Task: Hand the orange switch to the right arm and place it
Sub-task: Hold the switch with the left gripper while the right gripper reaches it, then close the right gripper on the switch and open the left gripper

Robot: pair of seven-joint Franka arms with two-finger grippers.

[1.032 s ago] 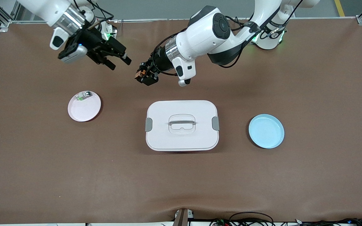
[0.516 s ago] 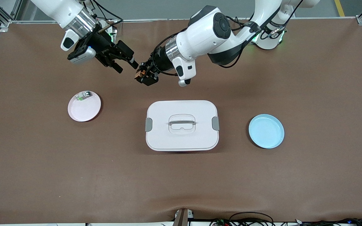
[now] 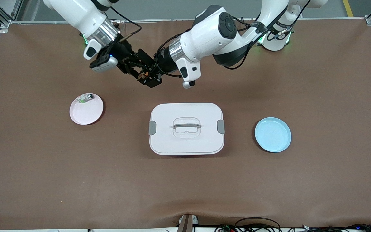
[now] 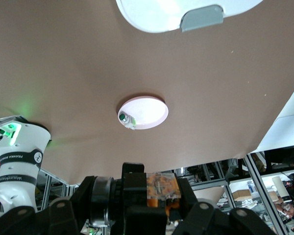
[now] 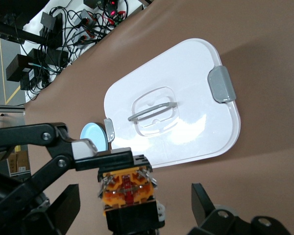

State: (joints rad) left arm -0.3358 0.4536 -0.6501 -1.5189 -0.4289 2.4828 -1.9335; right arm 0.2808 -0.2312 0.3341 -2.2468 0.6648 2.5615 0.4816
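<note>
The orange switch (image 3: 145, 76) is a tiny black block with an orange face. My left gripper (image 3: 148, 78) is shut on it, in the air over bare table between the robots' bases and the white box. My right gripper (image 3: 142, 68) has come up to it. In the right wrist view the switch (image 5: 128, 189) sits midway in my right gripper (image 5: 134, 208). The right fingers (image 5: 65, 206) stand wide apart and clear of it on both sides. In the left wrist view the switch (image 4: 162, 188) sits in my left gripper (image 4: 159, 197).
A white lidded box (image 3: 204, 141) with a handle stands mid-table. A pink plate (image 3: 87, 112) with a small green-and-clear part (image 3: 85, 98) lies toward the right arm's end. A light blue plate (image 3: 272, 134) lies toward the left arm's end.
My right arm has swung from over its own end toward the left gripper, fingers open, and now straddles the switch. The left arm has held still with the switch.
</note>
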